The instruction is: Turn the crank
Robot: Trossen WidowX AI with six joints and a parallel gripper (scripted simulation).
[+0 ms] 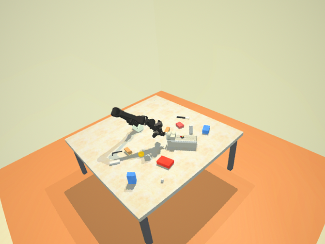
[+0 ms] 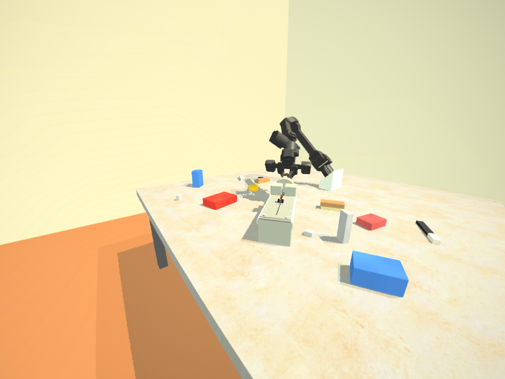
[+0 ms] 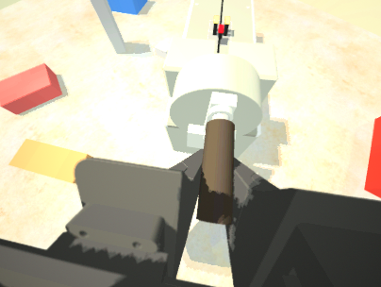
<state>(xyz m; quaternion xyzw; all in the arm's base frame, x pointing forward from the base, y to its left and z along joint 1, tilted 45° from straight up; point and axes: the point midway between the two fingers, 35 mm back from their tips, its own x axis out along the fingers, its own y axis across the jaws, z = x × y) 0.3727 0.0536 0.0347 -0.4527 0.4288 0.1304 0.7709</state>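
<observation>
Cranking with the handle in our pincer
Nearest us, our black pincer (image 1: 163, 133) (image 2: 287, 176) (image 3: 212, 156) was closed on the brown cylindrical handle (image 3: 218, 165). Beyond it, the pale round crank housing (image 3: 216, 92) fronted the long grey-green machine (image 1: 182, 142) (image 2: 275, 230) on the surface (image 1: 95, 144) (image 2: 326, 326). Farther off, the small red pointer (image 1: 180, 136) (image 2: 281, 196) (image 3: 221, 28) sat near the brass marks; we could not tell if level. We judged fine turning was in hand, then release.

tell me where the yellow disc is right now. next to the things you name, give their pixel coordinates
In the exterior view the yellow disc (image 1: 141, 154) (image 2: 252, 187) lies on the table just beyond the bright red block (image 1: 165, 162) (image 2: 219, 200), left of the crank machine (image 1: 182, 143) (image 2: 275, 230).
</observation>
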